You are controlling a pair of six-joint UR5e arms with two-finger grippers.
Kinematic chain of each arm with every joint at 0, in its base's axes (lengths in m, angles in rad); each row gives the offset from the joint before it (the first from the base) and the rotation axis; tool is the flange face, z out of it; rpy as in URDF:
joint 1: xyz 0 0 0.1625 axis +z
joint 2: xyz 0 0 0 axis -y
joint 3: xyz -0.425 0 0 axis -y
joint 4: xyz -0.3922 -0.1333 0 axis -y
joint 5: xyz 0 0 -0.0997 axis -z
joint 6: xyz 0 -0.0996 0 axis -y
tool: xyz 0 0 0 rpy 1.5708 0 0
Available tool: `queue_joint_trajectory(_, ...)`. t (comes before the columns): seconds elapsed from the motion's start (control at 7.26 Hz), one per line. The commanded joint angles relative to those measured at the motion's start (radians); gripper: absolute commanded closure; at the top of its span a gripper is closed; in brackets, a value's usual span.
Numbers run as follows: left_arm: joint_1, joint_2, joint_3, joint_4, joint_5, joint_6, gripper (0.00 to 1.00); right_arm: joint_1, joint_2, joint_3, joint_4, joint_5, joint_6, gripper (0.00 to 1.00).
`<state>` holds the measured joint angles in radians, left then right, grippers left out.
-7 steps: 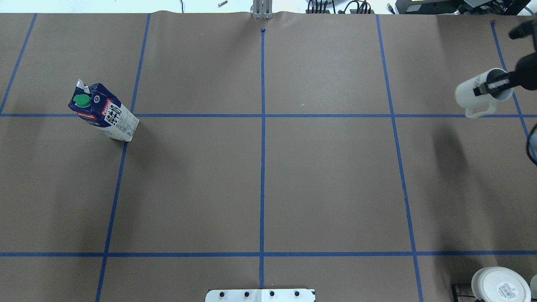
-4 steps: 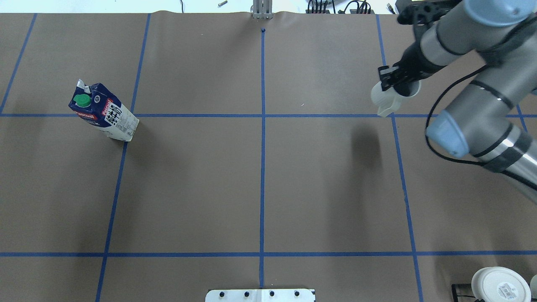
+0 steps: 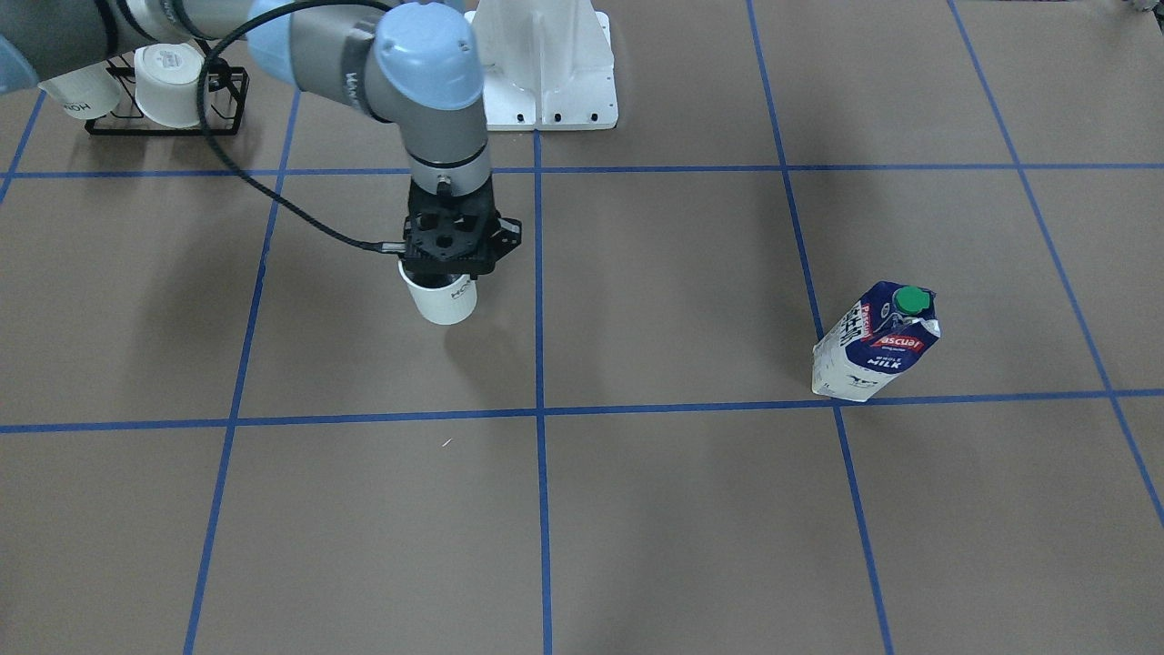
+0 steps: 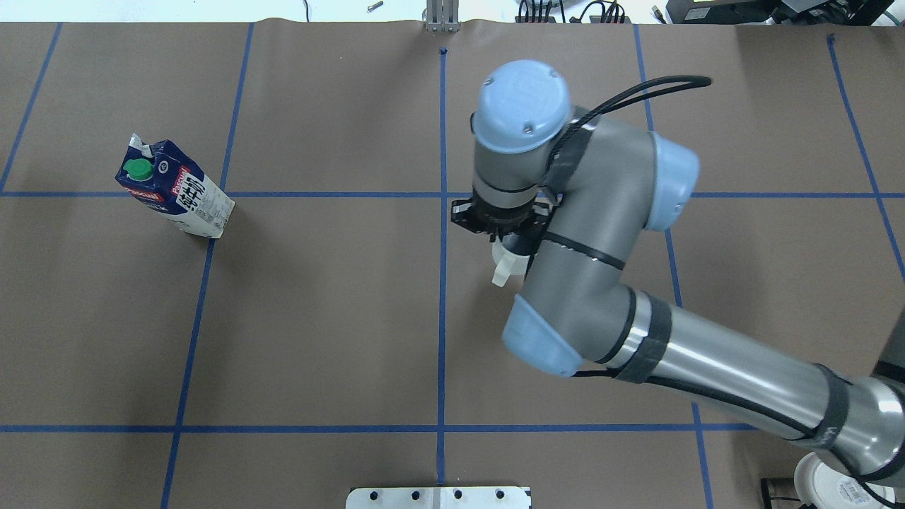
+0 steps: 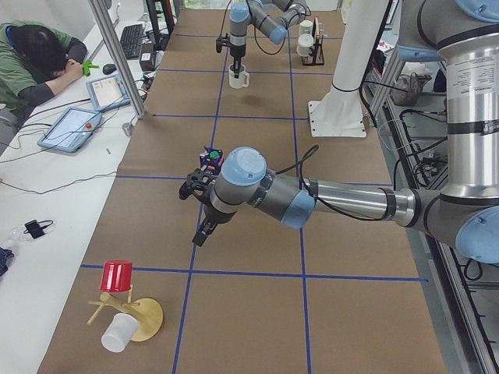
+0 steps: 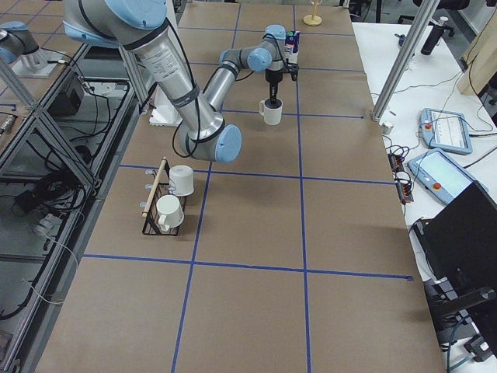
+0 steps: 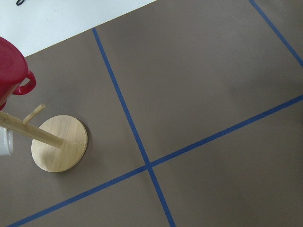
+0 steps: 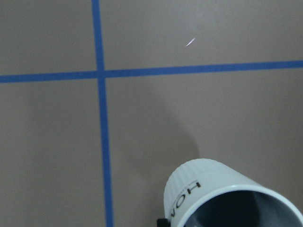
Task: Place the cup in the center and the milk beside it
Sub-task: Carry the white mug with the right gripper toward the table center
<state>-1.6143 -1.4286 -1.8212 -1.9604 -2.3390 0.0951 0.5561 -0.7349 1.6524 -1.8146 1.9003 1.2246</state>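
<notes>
Right gripper pinches the small white mug by its rim, unreleased beside the centre; the blue-and-white milk carton stands untouched far to its left.

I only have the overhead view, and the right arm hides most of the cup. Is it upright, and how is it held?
Observer: Upright. In the front-facing view the cup is mouth up under the right arm, one of its jaws inside the rim.
Operator: Where is the left arm?
Observer: Exterior left shows the left arm stretched out high above the table.
Operator: Anything near it?
Observer: Its wrist camera sees a wooden mug stand carrying a red cup.
</notes>
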Motion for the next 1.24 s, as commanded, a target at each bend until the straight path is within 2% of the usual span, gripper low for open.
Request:
queue_joint_trajectory(0.0, 0.001, 0.0, 0.008, 0.0, 0.0, 0.0, 0.02, -0.083, 0.153, -0.168, -0.011, -0.046, 0.076, 1.0)
queue_joint_trajectory(0.55, 0.001, 0.0, 0.013, 0.0, 0.001, 0.0, 0.02, -0.107, 0.143, -0.219, 0.112, -0.104, 0.075, 0.99)
queue_joint_trajectory(0.69, 0.001, 0.0, 0.017, 0.0, 0.001, 0.0, 0.02, -0.108, 0.135, -0.226, 0.121, -0.106, 0.075, 0.87)
queue_joint_trajectory(0.83, 0.001, 0.0, 0.019, 0.0, 0.001, 0.002, 0.02, -0.108, 0.135, -0.226, 0.121, -0.106, 0.073, 0.69)
queue_joint_trajectory(0.96, 0.001, 0.0, 0.019, 0.0, 0.0, 0.002, 0.02, -0.108, 0.135, -0.226, 0.121, -0.119, 0.072, 0.43)
queue_joint_trajectory(1.1, 0.001, 0.002, 0.019, 0.0, 0.0, 0.002, 0.02, -0.107, 0.143, -0.212, 0.121, -0.144, 0.073, 0.14)
